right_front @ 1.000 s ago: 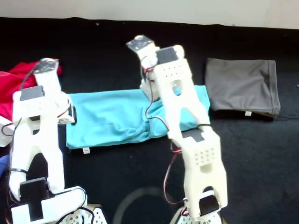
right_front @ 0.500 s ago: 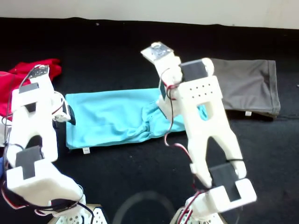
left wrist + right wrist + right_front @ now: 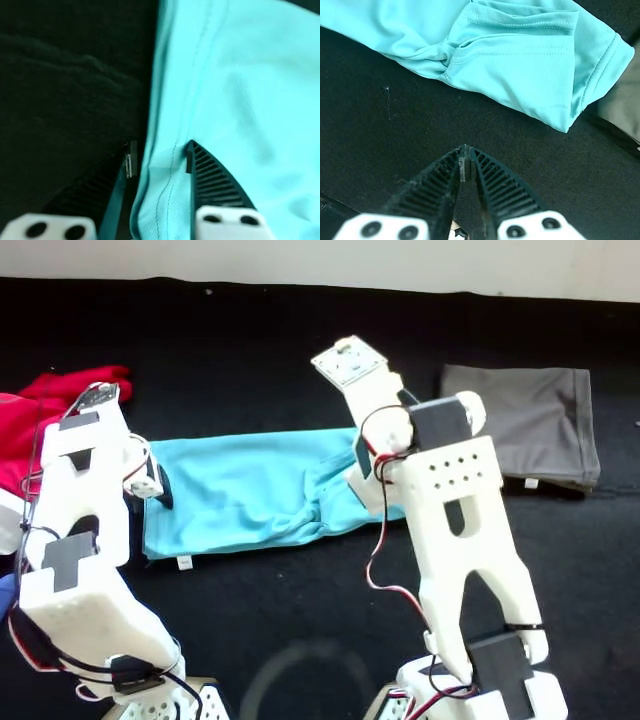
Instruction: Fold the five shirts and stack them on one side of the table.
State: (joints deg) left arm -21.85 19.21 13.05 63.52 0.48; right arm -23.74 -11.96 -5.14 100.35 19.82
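The turquoise shirt (image 3: 240,490) lies spread mid-tabletop (image 3: 250,330). My left gripper (image 3: 159,156) straddles its hem, narrowly parted, to pinch it for folding. My right gripper (image 3: 465,162), closed and empty, hovers beside the sleeve.

Turquoise mesh-knit shirt (image 3: 250,490): folded lengthwise into a long band, flat across the middle of the table; short sleeve doubled over, with bunched wrinkles at the end nearer the grey one.
Dark grey folded shirt (image 3: 520,425): neat rectangle, flat, on the far right side, just beside the turquoise band's end.
Red shirt (image 3: 30,415): unfolded, crumpled in a heap at the left edge.
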